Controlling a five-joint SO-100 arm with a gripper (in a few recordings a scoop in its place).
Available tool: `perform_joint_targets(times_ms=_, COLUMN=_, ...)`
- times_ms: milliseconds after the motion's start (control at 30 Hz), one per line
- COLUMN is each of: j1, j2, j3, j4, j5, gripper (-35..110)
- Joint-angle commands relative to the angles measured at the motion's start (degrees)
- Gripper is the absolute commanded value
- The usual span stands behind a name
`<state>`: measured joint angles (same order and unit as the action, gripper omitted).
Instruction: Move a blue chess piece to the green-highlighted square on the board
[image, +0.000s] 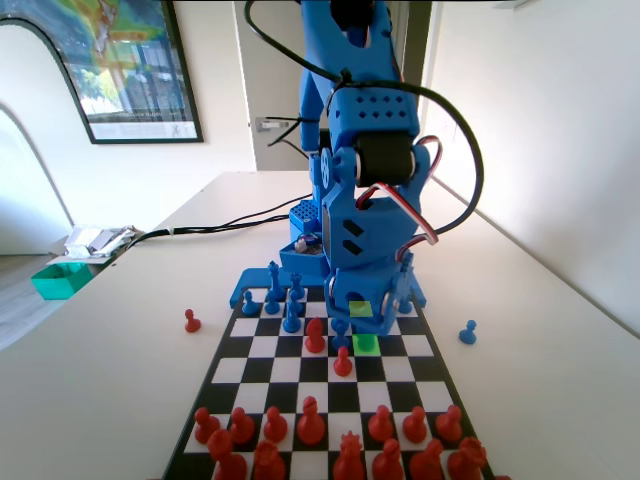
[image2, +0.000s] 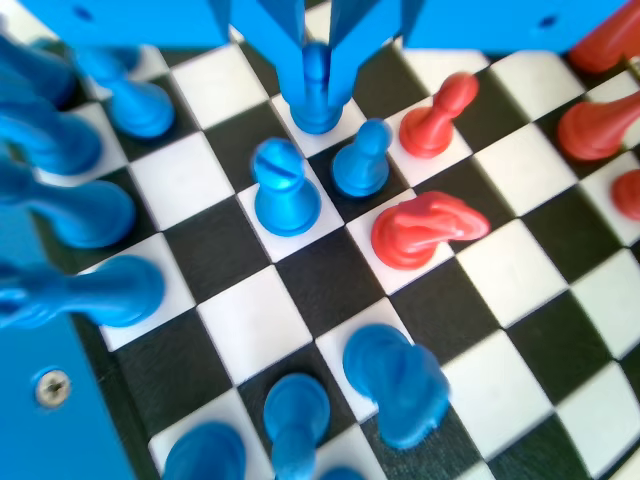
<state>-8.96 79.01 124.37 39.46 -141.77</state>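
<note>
Blue pawn pinched at the green square

Blue plastic is sitting between my gripper jaws: they are closing tight around the blue chess piece, which is standing low over a white-looking square in the wrist view. In the fixed view the arm is hanging over the green-highlighted square on the board. I am worrying that releasing off-centre could topple it into the neighbouring blue pawn. I am counting two red pieces close by.

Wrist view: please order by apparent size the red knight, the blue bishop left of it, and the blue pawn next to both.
1. Red knight and blue bishop: look alike, not ranked.
2. Blue pawn: smallest.
</note>
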Motion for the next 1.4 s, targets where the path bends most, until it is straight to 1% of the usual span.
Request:
perform_joint_targets(times_ms=0, j1=-0.1, j2=1.5, j3=0.7, j4=-0.6, j5=-1.1, gripper=1)
perform_joint_targets(times_ms=100, j1=-0.1, j2=1.5, j3=0.7, j4=-0.6, j5=-1.1, gripper=2)
perform_joint_targets(times_ms=200, j1=0.2, j2=1.6, j3=0.5, j4=-0.5, j5=-0.9, gripper=6)
perform_joint_targets(times_ms=267, j1=0.5, j2=1.6, j3=0.0, j4=-0.3, j5=-1.4, gripper=12)
perform_joint_targets(times_ms=367, j1=1.1, j2=2.0, j3=-0.8, j4=1.0, j5=-2.8, gripper=17)
perform_joint_targets(times_ms=500, j1=1.4, j2=3.1, j3=-2.6, j4=3.8, j5=-3.4, gripper=17)
perform_joint_targets(times_ms=667, j1=1.3, j2=5.6, j3=-7.6, j4=10.8, j5=-2.3, gripper=15)
perform_joint_targets(times_ms=833, j1=0.5, j2=8.1, j3=-14.4, j4=19.3, j5=0.5, gripper=7)
perform_joint_targets(times_ms=967, j1=0.1, j2=10.6, j3=-17.7, j4=23.7, j5=3.1, gripper=1)
perform_joint_targets(times_ms=1033, j1=0.1, j2=12.7, j3=-18.0, j4=25.7, j5=3.9, gripper=1)
perform_joint_targets(times_ms=1100, j1=-0.1, j2=15.4, j3=-17.5, j4=26.5, j5=6.2, gripper=1)
perform_joint_targets(times_ms=1200, j1=-0.2, j2=20.4, j3=-16.5, j4=27.5, j5=14.6, gripper=1)
perform_joint_targets(times_ms=1367, j1=1.4, j2=31.1, j3=-18.2, j4=36.6, j5=27.2, gripper=1)
